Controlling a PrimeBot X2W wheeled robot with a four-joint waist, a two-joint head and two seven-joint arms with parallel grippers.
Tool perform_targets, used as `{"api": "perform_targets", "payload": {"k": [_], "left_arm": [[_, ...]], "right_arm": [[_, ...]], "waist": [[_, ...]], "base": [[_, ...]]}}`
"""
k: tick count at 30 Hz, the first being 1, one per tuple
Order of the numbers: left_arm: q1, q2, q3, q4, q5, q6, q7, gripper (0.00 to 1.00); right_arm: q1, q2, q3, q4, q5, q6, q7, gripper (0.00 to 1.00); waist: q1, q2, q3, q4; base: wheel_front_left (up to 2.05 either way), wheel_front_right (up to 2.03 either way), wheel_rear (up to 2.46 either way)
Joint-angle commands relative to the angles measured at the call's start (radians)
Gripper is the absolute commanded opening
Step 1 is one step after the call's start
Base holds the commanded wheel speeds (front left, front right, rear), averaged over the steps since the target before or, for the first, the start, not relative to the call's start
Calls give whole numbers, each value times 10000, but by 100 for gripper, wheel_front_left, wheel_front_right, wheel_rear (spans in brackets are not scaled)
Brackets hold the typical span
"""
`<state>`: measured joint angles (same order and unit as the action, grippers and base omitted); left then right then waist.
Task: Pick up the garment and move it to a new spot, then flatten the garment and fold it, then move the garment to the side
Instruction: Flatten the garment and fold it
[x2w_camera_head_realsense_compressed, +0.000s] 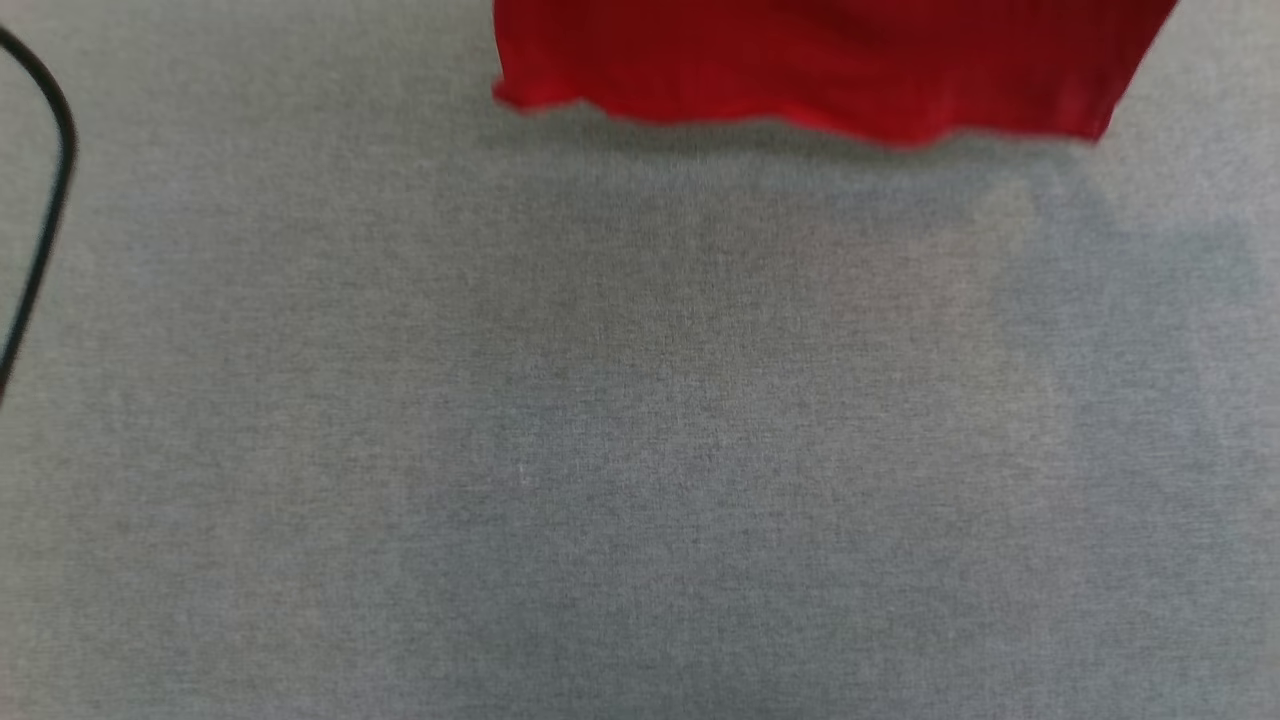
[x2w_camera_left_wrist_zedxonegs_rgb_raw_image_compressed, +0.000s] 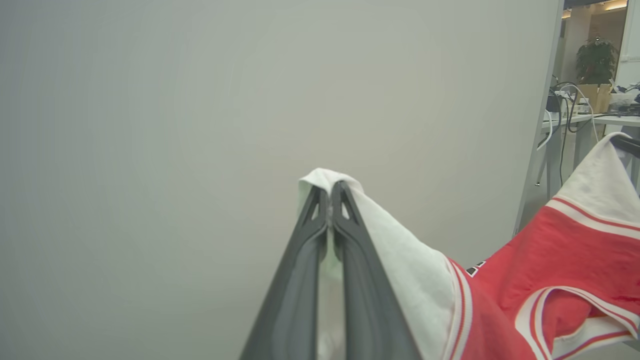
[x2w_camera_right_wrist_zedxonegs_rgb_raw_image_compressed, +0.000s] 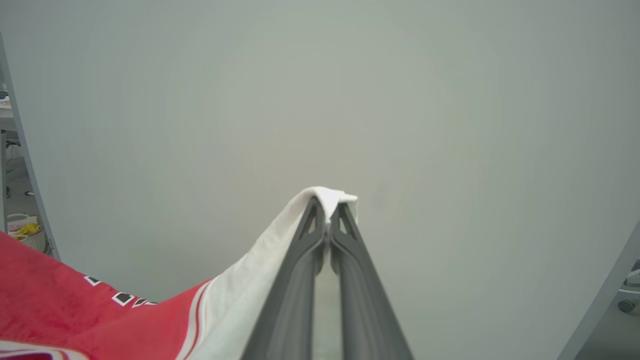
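The garment (x2w_camera_head_realsense_compressed: 820, 65) is a red jersey T-shirt; its wavy red hem hangs at the top of the head view, above the grey cloth-covered table (x2w_camera_head_realsense_compressed: 600, 420). In the left wrist view my left gripper (x2w_camera_left_wrist_zedxonegs_rgb_raw_image_compressed: 330, 192) is shut on a white sleeve of the garment (x2w_camera_left_wrist_zedxonegs_rgb_raw_image_compressed: 545, 260), whose red body and striped trim stretch off to the right. In the right wrist view my right gripper (x2w_camera_right_wrist_zedxonegs_rgb_raw_image_compressed: 327, 205) is shut on the other white sleeve, with the garment (x2w_camera_right_wrist_zedxonegs_rgb_raw_image_compressed: 70, 310) running down to the left, black white-outlined lettering partly showing. The shirt hangs spread between both grippers.
A black cable (x2w_camera_head_realsense_compressed: 45, 200) curves along the table's left edge. A plain pale wall panel (x2w_camera_left_wrist_zedxonegs_rgb_raw_image_compressed: 200, 125) stands behind the grippers. Desks with cables and a potted plant (x2w_camera_left_wrist_zedxonegs_rgb_raw_image_compressed: 595, 60) stand past the panel's right edge.
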<state>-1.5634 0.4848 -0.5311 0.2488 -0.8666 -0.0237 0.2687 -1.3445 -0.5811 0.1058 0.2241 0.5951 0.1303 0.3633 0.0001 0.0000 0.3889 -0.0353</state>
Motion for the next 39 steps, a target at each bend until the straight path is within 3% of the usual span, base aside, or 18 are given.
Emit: {"api": "perform_targets", "payload": {"k": [1,8,15,26,31,39], "left_arm": [[-535,-119,83,331,100,-118,-105,0],[-2016,-393,295,2041,265,-491,-754,0],[-1686,-296,51,2881,324,-829,-1331,0],[2592,425,-329,2675,-191,-974,-2651,0],[5094,509,-482,2144,-600,-748,-3109,0],[8856,856,-495,811,-1328,-20,-3734,0]], "right_arm": [[-622,28,155,356,-174,4,-201,0],[-2992,113,915,2176,-483,4,-1116,0],[-3357,214,2030,3364,-235,4,-1934,0],[-49,478,3837,4108,1082,4,-3882,0],[1931,417,4411,4094,1572,4,-4544,0],[5152,108,4835,3646,2135,4,-5279,0]], "waist": [[-1,0,1014,-138],[-1,0,1524,-35],[-1,0,1548,27],[-1,0,282,-128],[-1,0,-503,-69],[-1,0,-1753,-60]], "base": [[0,0,0],[0,0,0],[0,0,0],[0,0,0],[0,0,0],[0,0,0]]}}
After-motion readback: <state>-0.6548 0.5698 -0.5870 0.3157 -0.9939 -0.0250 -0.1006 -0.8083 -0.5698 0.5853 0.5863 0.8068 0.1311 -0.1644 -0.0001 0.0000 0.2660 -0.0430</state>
